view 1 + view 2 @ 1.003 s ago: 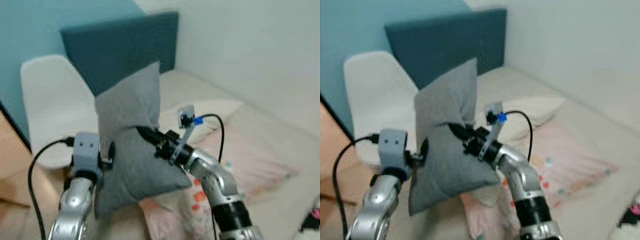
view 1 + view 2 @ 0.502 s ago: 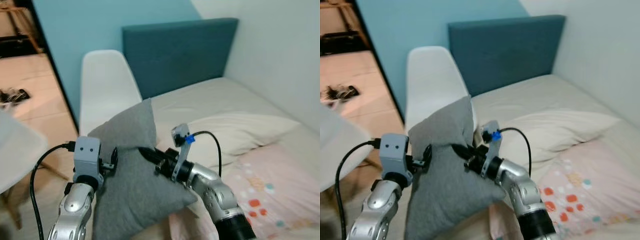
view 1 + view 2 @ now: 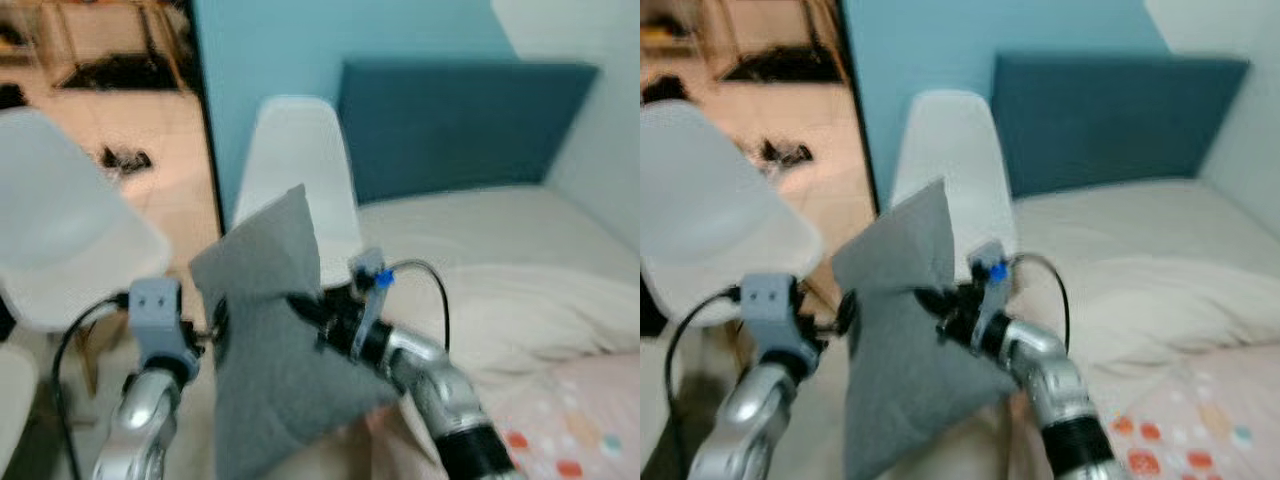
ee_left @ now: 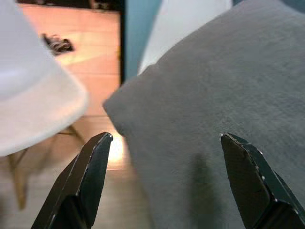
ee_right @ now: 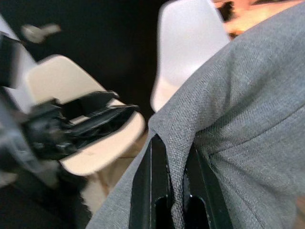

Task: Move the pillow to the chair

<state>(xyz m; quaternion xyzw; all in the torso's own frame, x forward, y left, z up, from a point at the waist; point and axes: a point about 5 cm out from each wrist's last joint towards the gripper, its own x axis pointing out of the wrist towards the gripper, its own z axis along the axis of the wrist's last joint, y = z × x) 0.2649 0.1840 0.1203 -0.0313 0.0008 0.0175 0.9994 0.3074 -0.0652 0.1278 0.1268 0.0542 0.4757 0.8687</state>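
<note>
The right gripper [image 5: 172, 188] is pinched tight on a fold of the grey pillow [image 3: 280, 350], its two black fingers [image 5: 153, 186] squeezing the cloth between them, and it holds the pillow up in the air in front of the robot. The left gripper [image 4: 169, 183] sits on the other side with its fingers spread wide, the pillow's face lying between and just in front of them; whether they press against the cloth I cannot tell. Lifted this way, the pillow hangs on a slant with one corner pointing up, clear of the bed [image 3: 480, 240] that lies to the robot's right. Just behind the pillow stands a white chair [image 3: 300, 170] against the blue wall [image 3: 270, 50], beside the dark teal headboard [image 3: 460, 120]; a second white chair [image 3: 70, 250] is nearer on the left, over a wooden floor [image 3: 150, 130]. By my reading the pickup is done and the carry is under way: the pillow is off the bed but not yet on any seat. What is left is to bring it over a chair seat, lower it and let go.
</note>
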